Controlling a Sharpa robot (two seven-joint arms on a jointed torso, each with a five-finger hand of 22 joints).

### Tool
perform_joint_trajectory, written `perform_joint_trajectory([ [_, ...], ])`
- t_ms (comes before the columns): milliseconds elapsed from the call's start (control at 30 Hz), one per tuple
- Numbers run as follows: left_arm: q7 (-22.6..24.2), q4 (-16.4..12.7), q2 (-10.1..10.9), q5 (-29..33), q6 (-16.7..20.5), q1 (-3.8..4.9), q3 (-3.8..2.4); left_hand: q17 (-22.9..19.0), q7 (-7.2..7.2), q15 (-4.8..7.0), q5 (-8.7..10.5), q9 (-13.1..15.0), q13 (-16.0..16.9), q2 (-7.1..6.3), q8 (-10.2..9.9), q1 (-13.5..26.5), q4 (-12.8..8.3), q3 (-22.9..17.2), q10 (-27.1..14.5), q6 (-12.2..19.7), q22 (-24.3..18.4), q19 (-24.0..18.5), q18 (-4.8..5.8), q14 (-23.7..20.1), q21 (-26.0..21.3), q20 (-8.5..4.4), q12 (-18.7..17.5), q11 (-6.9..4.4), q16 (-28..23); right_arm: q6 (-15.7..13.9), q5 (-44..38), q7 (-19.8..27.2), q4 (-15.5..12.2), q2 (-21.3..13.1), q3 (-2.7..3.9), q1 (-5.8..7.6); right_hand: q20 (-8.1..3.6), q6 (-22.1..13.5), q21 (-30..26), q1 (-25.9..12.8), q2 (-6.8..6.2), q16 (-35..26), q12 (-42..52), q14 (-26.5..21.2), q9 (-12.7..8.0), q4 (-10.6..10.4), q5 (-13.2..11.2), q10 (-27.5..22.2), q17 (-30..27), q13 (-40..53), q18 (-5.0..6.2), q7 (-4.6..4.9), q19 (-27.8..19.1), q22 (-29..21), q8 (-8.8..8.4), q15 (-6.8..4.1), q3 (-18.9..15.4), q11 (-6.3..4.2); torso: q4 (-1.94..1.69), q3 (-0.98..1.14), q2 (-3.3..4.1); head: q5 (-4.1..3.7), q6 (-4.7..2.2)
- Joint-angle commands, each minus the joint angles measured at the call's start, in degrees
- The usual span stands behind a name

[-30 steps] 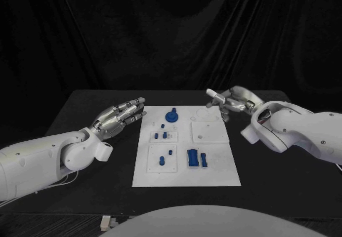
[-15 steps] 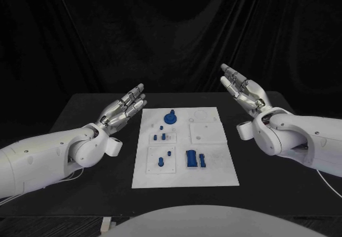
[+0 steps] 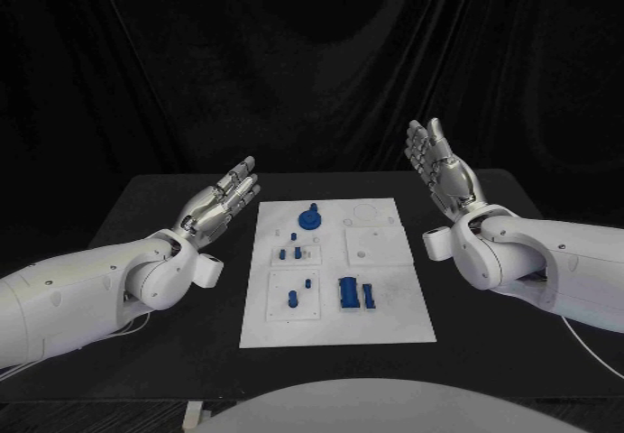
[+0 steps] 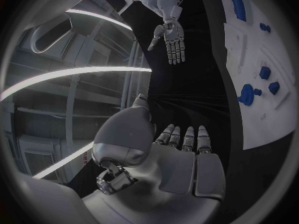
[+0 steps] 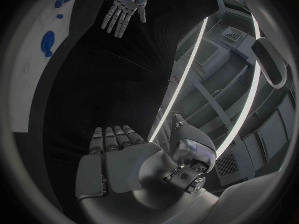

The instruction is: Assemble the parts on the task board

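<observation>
Raised off the white task board (image 3: 335,271), your silver right hand (image 3: 438,169) and left hand (image 3: 220,204) hover flat-fingered, holding nothing; next, reach for a small blue part (image 3: 351,290).

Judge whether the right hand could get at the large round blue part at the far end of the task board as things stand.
Probably yes. The right hand is raised, holding nothing, beside the task board, and nothing stands between it and the round blue part; the left hand stays off the board.
</observation>
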State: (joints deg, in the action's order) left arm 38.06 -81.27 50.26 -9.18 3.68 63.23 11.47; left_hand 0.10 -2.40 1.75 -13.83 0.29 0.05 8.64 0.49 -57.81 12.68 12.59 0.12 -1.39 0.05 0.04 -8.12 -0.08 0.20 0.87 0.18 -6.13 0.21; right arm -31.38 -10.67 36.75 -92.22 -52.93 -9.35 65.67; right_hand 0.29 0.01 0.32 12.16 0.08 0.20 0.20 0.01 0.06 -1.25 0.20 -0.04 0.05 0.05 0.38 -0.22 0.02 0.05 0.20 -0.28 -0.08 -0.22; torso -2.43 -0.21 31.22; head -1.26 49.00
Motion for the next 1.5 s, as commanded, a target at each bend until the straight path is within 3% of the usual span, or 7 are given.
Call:
perform_joint_trajectory([
  [33,-0.51,-0.79,-0.52,1.02,4.04,-0.24,-0.66,-0.10,2.40,-1.75,4.26,-0.29,-0.05,-2.66,-0.49,17.84,-3.92,-3.89,-0.12,1.39,-0.05,-0.04,2.61,0.08,-0.20,-0.87,-0.18,1.92,-0.21,-4.28,3.38,-2.43,0.45,1.77,1.76,-1.32,-0.29,-0.01,-0.32,-4.29,-0.08,-0.20,-0.20,-0.01,-0.06,1.25,-0.20,0.04,-0.05,-0.05,-0.38,0.22,-0.02,-0.05,-0.20,0.28,0.08,0.22,0.32,0.02,-0.01,0.16,-1.46],
  [67,-0.88,-1.16,-0.76,1.41,5.76,-0.37,-1.17,-0.10,2.40,-1.75,4.89,-0.29,-0.05,-3.07,-0.49,20.52,-4.49,-4.46,-0.12,1.39,-0.05,-0.04,2.59,0.08,-0.20,-0.87,-0.18,6.13,-0.21,-6.00,4.86,-3.35,0.82,3.09,3.31,-2.17,-0.29,-0.01,-0.32,-6.32,-0.08,-0.20,-0.20,-0.01,-0.06,1.25,-0.20,0.04,-0.05,-0.05,-0.38,0.22,-0.02,-0.05,-0.20,0.28,0.08,0.22,0.45,0.04,-0.01,0.24,-2.32],
  [300,-3.32,-3.65,-2.35,3.98,17.23,-1.26,-4.58,-0.10,2.40,-1.75,7.04,-0.29,-0.05,-4.39,-0.49,29.46,-6.45,-6.43,-0.12,1.39,-0.05,-0.04,3.84,0.08,-0.20,-0.87,-0.18,6.13,-0.21,-11.96,10.00,-6.53,2.10,7.64,8.65,-5.12,-0.29,-0.01,-0.32,-12.16,-0.08,-0.20,-0.20,-0.01,-0.06,1.25,-0.20,0.04,-0.05,-0.05,-0.38,0.22,-0.02,-0.05,-0.20,0.28,0.08,0.22,1.38,0.12,-0.02,0.71,-8.05],
  [367,-4.10,-4.44,-2.86,4.80,20.90,-1.55,-5.67,-0.10,2.40,-1.75,7.59,-0.29,-0.05,-8.64,-0.49,31.69,-6.94,-6.92,-0.12,1.39,-0.05,-0.04,3.83,0.08,-0.20,-0.87,-0.18,6.13,-0.21,-12.58,10.53,-6.87,2.23,8.12,9.21,-5.43,-0.29,-0.01,-0.32,-12.16,-0.08,-0.20,-0.20,-0.01,-0.06,1.25,-0.20,0.04,-0.05,-0.05,-0.38,0.22,-0.02,-0.05,-0.20,0.28,0.08,0.22,1.64,0.14,-0.03,0.85,-9.69],
  [500,-5.82,-6.19,-3.97,6.61,28.94,-2.18,-8.06,-0.10,2.40,-1.75,8.58,-0.29,-0.05,-8.64,-0.49,35.88,-7.84,-7.82,-0.12,1.39,-0.05,-0.04,8.12,0.08,-0.20,-0.87,-0.18,6.13,-0.21,-12.74,10.67,-6.95,2.27,8.24,9.35,-5.51,-0.29,-0.01,-0.32,-12.16,-0.08,-0.20,-0.20,-0.01,-0.06,1.25,-0.20,0.04,-0.05,-0.05,-0.38,0.22,-0.02,-0.05,-0.20,0.28,0.08,0.22,2.09,0.18,-0.03,1.08,-12.51],
  [667,-7.35,-7.75,-4.97,8.22,36.15,-2.74,-10.20,-0.10,2.40,-1.75,9.61,-0.29,-0.05,-8.64,-0.49,40.16,-12.68,-12.59,-0.12,1.39,-0.05,-0.04,8.12,0.08,-0.20,-0.87,-0.18,6.13,-0.21,-12.74,10.67,-6.95,2.27,8.24,9.35,-5.51,-0.29,-0.01,-0.32,-12.16,-0.08,-0.20,-0.20,-0.01,-0.06,1.25,-0.20,0.04,-0.05,-0.05,-0.38,0.22,-0.02,-0.05,-0.20,0.28,0.08,0.22,2.39,0.20,-0.04,1.24,-14.35],
  [1500,-8.26,-8.68,-5.57,9.18,40.44,-3.07,-11.47,-0.10,2.40,-1.75,13.83,-0.29,-0.05,-8.64,-0.49,51.20,-12.68,-12.59,-0.12,1.39,-0.05,-0.04,8.12,0.08,-0.20,-0.87,-0.18,6.13,-0.21,-12.74,10.67,-6.95,2.27,8.24,9.35,-5.51,-0.29,-0.01,-0.32,-12.16,-0.08,-0.20,-0.20,-0.01,-0.06,1.25,-0.20,0.04,-0.05,-0.05,-0.38,0.22,-0.02,-0.05,-0.20,0.28,0.08,0.22,2.43,0.21,-0.04,1.26,-14.63],
])
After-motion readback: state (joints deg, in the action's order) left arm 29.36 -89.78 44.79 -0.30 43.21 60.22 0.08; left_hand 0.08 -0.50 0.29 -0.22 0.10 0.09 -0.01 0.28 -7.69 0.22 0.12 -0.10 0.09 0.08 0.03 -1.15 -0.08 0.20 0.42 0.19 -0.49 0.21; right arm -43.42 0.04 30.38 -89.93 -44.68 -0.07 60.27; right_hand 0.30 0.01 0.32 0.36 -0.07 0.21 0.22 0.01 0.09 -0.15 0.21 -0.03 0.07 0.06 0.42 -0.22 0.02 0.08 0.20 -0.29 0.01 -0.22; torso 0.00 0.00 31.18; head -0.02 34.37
